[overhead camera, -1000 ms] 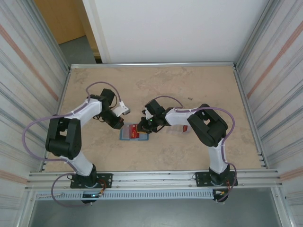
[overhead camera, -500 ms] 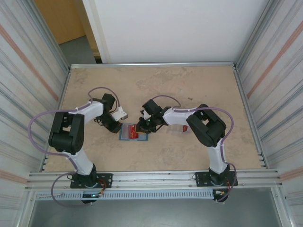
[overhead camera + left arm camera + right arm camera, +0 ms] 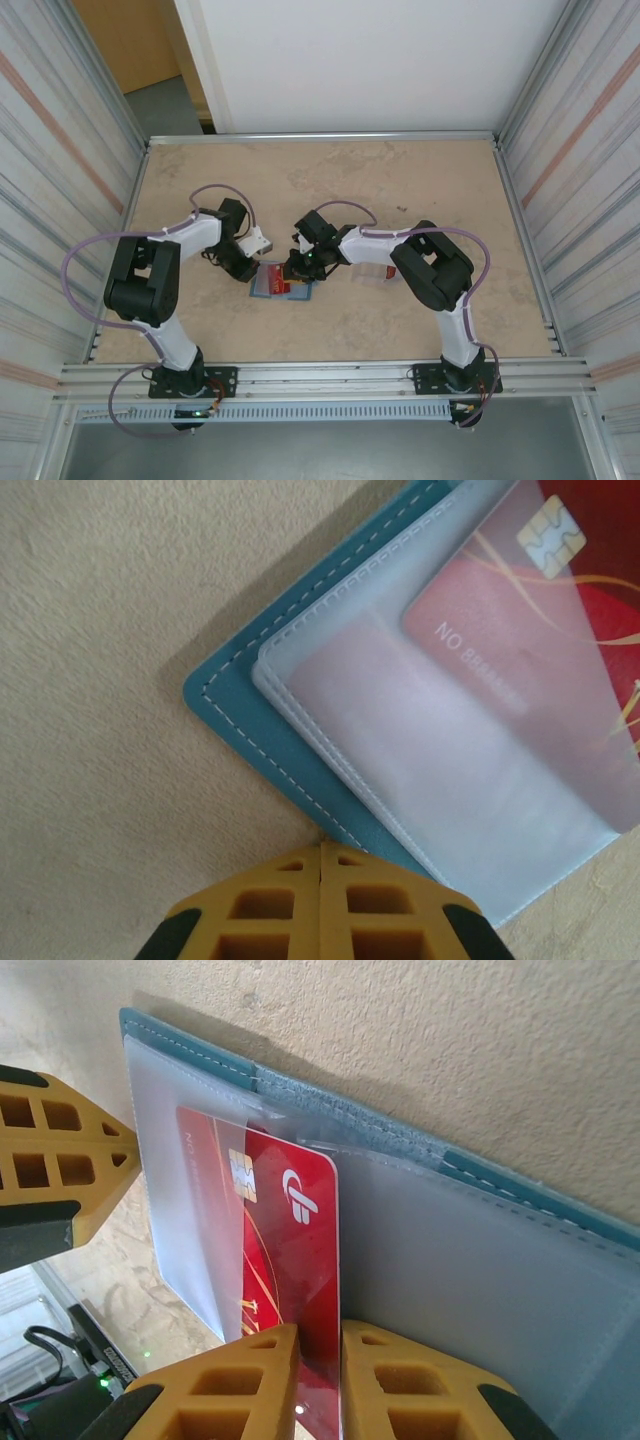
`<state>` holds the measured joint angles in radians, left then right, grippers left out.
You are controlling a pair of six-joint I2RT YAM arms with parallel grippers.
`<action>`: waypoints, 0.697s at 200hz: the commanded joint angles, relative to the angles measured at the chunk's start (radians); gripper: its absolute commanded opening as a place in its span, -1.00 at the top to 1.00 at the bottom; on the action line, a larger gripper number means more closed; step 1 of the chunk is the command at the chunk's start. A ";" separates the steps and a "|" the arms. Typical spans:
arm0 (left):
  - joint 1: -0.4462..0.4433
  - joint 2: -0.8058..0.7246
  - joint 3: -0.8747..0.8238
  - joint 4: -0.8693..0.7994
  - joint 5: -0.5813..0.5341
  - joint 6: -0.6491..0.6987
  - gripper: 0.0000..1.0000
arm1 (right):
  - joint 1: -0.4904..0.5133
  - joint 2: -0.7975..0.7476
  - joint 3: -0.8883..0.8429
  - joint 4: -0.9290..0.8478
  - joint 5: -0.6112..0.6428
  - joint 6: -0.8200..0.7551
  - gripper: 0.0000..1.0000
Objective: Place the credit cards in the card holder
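Near the table's [image 3: 420, 180] middle, slightly toward its near edge, card holder [image 3: 235, 725]: lies open, teal cover down, clear sleeves facing up.
Credit card [image 3: 290, 1260]: red, chip showing, one end slipped under a clear sleeve.
Right gripper [image 3: 320, 1345]: narrow, loosely around the card's free end.
Left gripper [image 3: 322, 880]: fingers pressed together, empty, tips at the holder's teal edge.

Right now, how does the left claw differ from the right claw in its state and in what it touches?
The left claw is shut with nothing between its fingers; the right claw is slightly open around the red credit card. The left claw's tips sit at the teal edge of the card holder, while the right claw is loosely around the card, which is partly under a clear sleeve. Both work at the same open holder.
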<state>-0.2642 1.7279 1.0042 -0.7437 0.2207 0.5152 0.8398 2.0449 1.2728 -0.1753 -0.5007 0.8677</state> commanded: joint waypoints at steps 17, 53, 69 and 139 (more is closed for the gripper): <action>-0.033 0.010 -0.017 -0.026 0.139 -0.031 0.96 | 0.010 0.003 0.020 -0.026 0.016 0.004 0.73; -0.039 0.010 -0.029 -0.019 0.141 -0.036 0.96 | 0.000 -0.028 -0.034 0.038 0.031 0.054 0.83; -0.043 0.005 -0.026 -0.026 0.145 -0.048 0.96 | -0.002 -0.034 -0.069 0.092 0.025 0.098 0.89; -0.100 -0.014 -0.044 -0.036 0.157 -0.052 0.96 | 0.012 -0.031 -0.080 0.111 0.031 0.126 0.88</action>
<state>-0.3313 1.7199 0.9852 -0.7319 0.2882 0.4694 0.8379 2.0144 1.1812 -0.0307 -0.5007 0.9775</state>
